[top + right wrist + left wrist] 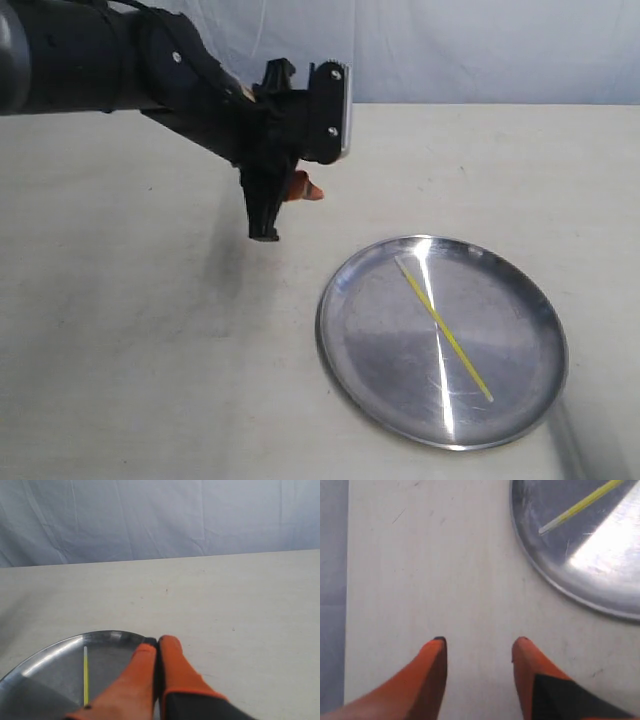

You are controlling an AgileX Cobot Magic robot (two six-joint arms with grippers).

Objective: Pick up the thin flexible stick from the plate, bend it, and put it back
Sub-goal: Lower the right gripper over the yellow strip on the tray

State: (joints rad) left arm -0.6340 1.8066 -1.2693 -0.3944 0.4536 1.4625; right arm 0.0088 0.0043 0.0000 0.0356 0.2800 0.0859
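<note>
A thin yellow stick (443, 329) lies straight across the shiny silver plate (345, 330), at the right front of the table. My left gripper (290, 205) hangs above the table up and left of the plate, fingers apart with nothing between them. In the left wrist view the left gripper (480, 642) is open over bare table, with the plate (600, 565) and the stick's pale end (577, 507) off to one side. The right gripper (157, 641) is shut and empty well above the table, pointing nearly level. It is out of the exterior view.
The table (130, 350) is a pale cream surface. A blue-grey cloth backdrop (480, 50) hangs behind its far edge. The black left arm (110, 60) reaches in from the upper left.
</note>
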